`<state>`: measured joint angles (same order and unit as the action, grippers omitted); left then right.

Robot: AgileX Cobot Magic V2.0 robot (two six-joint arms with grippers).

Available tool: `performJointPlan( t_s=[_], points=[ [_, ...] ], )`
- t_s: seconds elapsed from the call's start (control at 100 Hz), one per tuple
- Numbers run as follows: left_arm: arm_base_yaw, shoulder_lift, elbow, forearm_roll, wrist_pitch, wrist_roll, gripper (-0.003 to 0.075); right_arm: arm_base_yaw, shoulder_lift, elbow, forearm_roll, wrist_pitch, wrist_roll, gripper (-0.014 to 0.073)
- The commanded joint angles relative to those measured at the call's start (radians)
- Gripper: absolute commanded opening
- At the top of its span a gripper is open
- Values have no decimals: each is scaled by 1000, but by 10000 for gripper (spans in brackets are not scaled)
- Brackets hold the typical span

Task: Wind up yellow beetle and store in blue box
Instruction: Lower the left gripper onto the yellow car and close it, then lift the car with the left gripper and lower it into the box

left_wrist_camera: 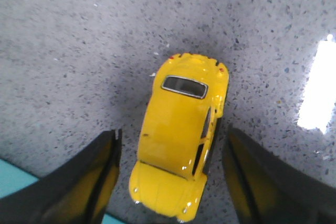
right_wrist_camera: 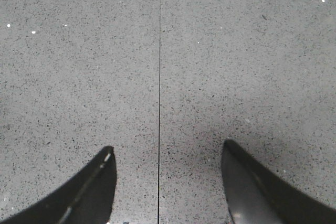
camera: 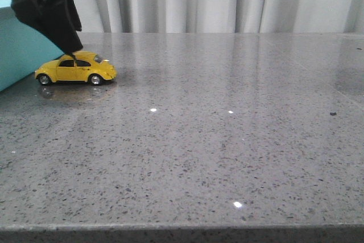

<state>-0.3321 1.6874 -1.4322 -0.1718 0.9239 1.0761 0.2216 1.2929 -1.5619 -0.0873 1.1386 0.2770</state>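
Jaws of your left gripper [left_wrist_camera: 169, 182] are standing spread, straddling the yellow beetle [left_wrist_camera: 180, 135] without touching it. Your beetle is sitting on its wheels on the grey speckled table [camera: 227, 140], just beside the blue box [camera: 17, 49]. Your right gripper [right_wrist_camera: 168, 182] is also hanging spread over bare tabletop.

light: bright, overhead | glare: patches on table [left_wrist_camera: 317, 95] | focus: left wrist soft
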Motion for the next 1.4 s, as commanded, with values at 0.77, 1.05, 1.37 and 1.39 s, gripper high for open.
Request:
performJointPlan(
  t_s=[0.77,1.05,1.37,1.39],
  points=[
    [-6,27,-33,-21,-55,3,216,0,-33,-22,-13,-42,-14,447],
    [-6,22,-65,-21,-46,1,134,0,-33,-22,-13,-42,-14,447],
    [4,-26,-304,-22,-54,-270,137,0,-33,-22,-13,-42,-15,447],
    [7,-29,-319,-22,-54,-285,138,0,-33,-22,-13,-42,-15,447]
  ],
)
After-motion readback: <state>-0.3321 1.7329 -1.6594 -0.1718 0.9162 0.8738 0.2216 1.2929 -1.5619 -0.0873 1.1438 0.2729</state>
